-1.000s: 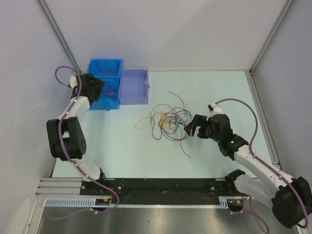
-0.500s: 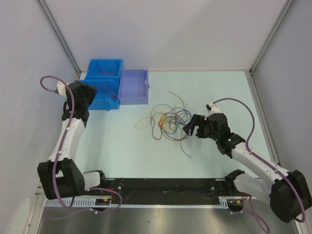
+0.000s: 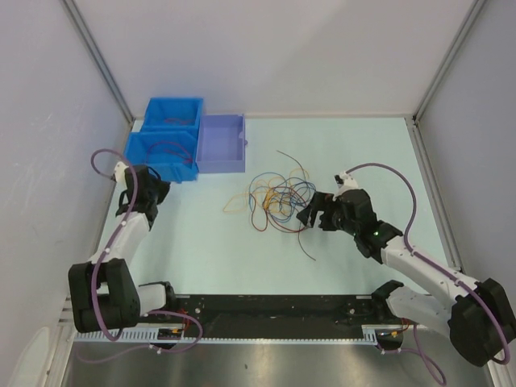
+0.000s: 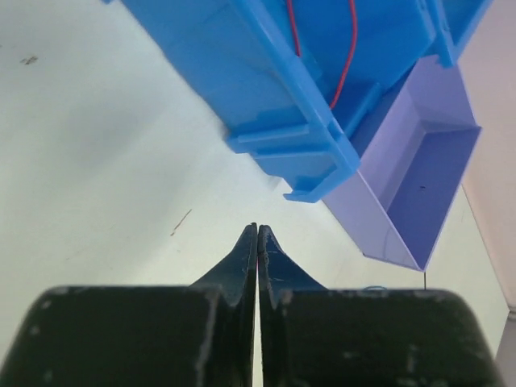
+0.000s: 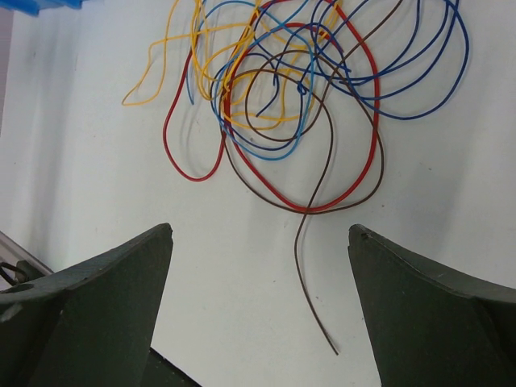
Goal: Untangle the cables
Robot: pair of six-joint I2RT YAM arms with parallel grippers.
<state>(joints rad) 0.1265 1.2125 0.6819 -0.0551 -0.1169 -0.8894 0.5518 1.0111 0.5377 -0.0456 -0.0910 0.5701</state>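
The cables (image 3: 278, 197) lie in a loose tangle of red, orange, yellow, blue and brown loops mid-table. In the right wrist view the tangle (image 5: 298, 89) fills the top, and a brown tail (image 5: 310, 274) trails down between my fingers. My right gripper (image 3: 310, 214) (image 5: 260, 230) stands open just right of the tangle, above the table, holding nothing. A red cable (image 4: 348, 56) lies inside the near blue bin (image 3: 161, 153). My left gripper (image 3: 153, 193) (image 4: 257, 230) is shut just in front of that bin, with nothing clearly between its jaws.
A second blue bin (image 3: 173, 113) stands behind the first at the back left. A lavender tray (image 3: 222, 143) (image 4: 419, 177) sits right beside them. Grey walls close in both sides, and a black rail (image 3: 266, 310) runs along the near edge.
My left arm has drawn back from over the blue bin toward the near side, and its gripper has shut. My right gripper has edged slightly left toward the tangle, still open.
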